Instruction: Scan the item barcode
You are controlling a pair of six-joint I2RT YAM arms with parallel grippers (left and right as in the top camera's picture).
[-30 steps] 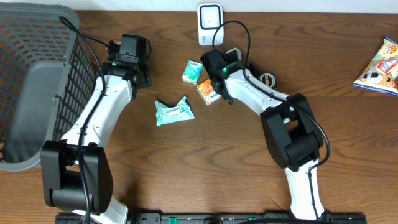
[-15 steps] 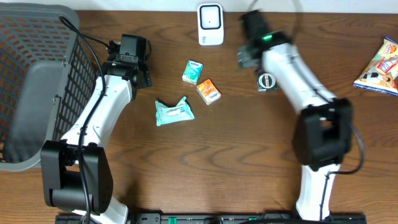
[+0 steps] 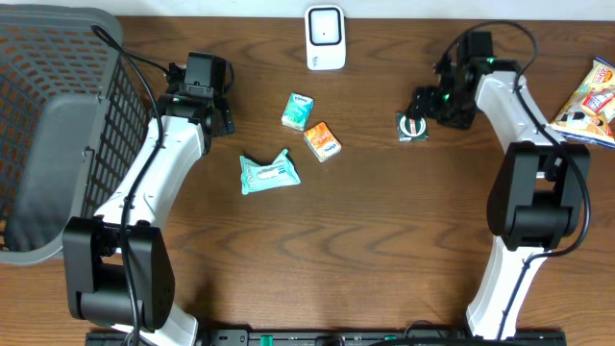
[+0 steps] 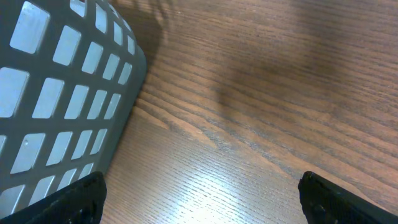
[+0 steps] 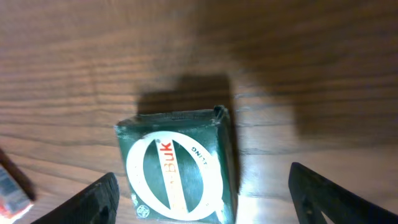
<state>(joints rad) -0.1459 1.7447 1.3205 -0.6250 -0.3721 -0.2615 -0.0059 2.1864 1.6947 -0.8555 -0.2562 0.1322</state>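
A small dark green box with a white ring label (image 3: 413, 126) (image 5: 177, 165) lies flat on the wooden table. My right gripper (image 3: 426, 109) (image 5: 211, 202) hovers over it, open, its fingers (image 5: 93, 199) standing either side of the box with gaps. The white barcode scanner (image 3: 325, 38) stands at the table's back edge. My left gripper (image 3: 200, 94) (image 4: 199, 205) is open over bare wood beside the basket, holding nothing.
A teal box (image 3: 299, 111), an orange box (image 3: 323, 141) and a teal wipes pack (image 3: 269, 174) lie mid-table. A grey mesh basket (image 3: 58, 125) (image 4: 62, 93) fills the left side. A snack bag (image 3: 586, 101) lies at the right edge.
My right arm has swung from the orange box at mid-table, past the scanner, to over the green box on the right. The left arm has not moved.
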